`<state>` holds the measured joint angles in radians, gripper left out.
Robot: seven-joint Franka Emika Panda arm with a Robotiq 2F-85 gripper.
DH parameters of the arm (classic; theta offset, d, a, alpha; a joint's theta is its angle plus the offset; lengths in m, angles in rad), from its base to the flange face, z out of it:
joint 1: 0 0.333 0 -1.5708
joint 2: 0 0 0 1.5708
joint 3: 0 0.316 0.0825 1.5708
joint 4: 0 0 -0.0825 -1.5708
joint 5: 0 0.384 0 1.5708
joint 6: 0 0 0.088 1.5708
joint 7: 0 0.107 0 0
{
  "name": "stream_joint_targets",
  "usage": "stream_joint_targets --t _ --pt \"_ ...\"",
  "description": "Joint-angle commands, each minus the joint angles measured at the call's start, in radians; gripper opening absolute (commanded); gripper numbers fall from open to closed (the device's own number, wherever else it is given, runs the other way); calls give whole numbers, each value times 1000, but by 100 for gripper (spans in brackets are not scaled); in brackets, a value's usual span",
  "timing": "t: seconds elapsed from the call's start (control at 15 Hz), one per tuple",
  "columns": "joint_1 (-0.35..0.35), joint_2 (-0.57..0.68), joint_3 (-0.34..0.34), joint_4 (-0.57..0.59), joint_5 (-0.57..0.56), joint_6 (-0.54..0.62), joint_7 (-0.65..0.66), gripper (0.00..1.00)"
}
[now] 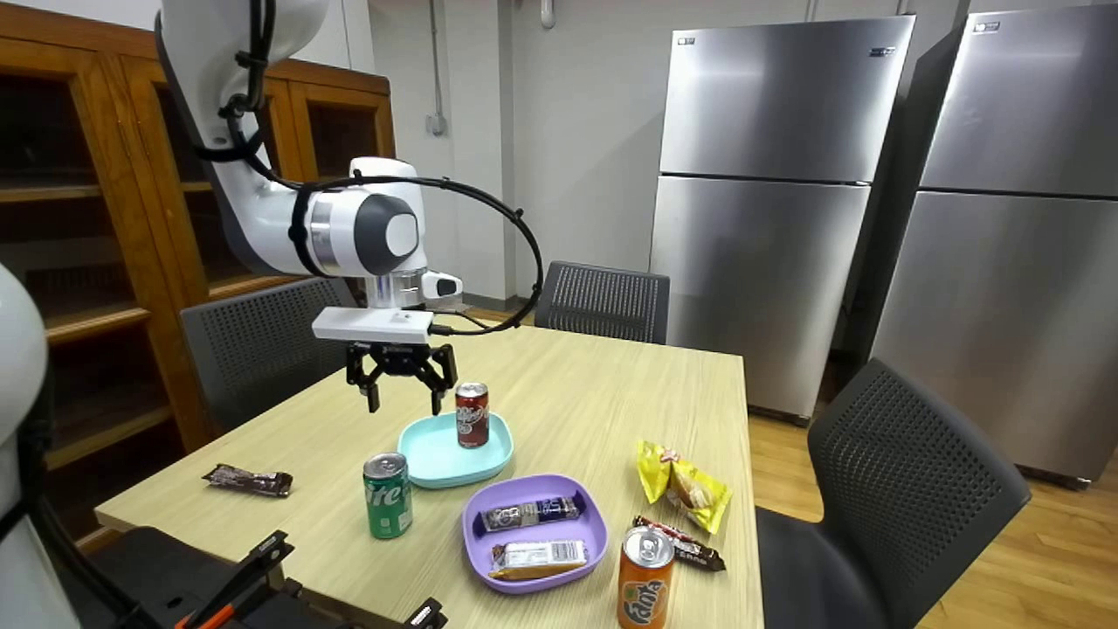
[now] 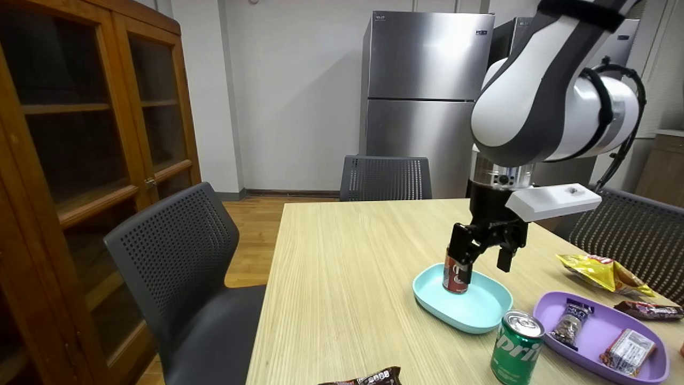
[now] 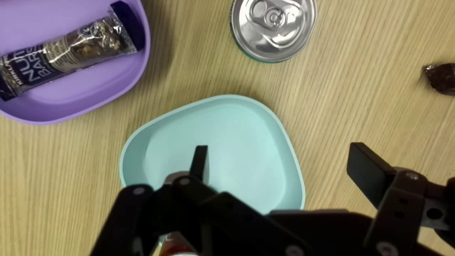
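Wide-spread, empty claw (image 1: 404, 411) hovering above blue dish (image 1: 434, 456), red can (image 1: 472, 419) standing inside, worktop (image 1: 611, 402) underneath, fridges (image 1: 760, 279) beyond

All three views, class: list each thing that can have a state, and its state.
Gripper: open, empty
Red can: upright
Blue tray: holding that can
Green can: upright, looks unopened
Orange can: upright
Nut bar: wrapped
Pale bar: wrapped
Purple tray: holding both
Lone dark bar: wrapped
Bag: crumpled, seal unclear
Bar by bag: wrapped
Fridges: doors shut
Cabinet: looks shut
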<state>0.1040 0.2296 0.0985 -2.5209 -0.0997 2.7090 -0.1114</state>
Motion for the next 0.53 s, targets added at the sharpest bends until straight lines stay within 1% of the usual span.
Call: stream_joint_targets --t 0.0,0.33,0.47 --pt "4 -67 -13 -98 -24 53 35 100" --pt "3 -93 -37 -177 -29 92 66 100" --pt "-6 -92 -29 -200 -2 115 49 100"
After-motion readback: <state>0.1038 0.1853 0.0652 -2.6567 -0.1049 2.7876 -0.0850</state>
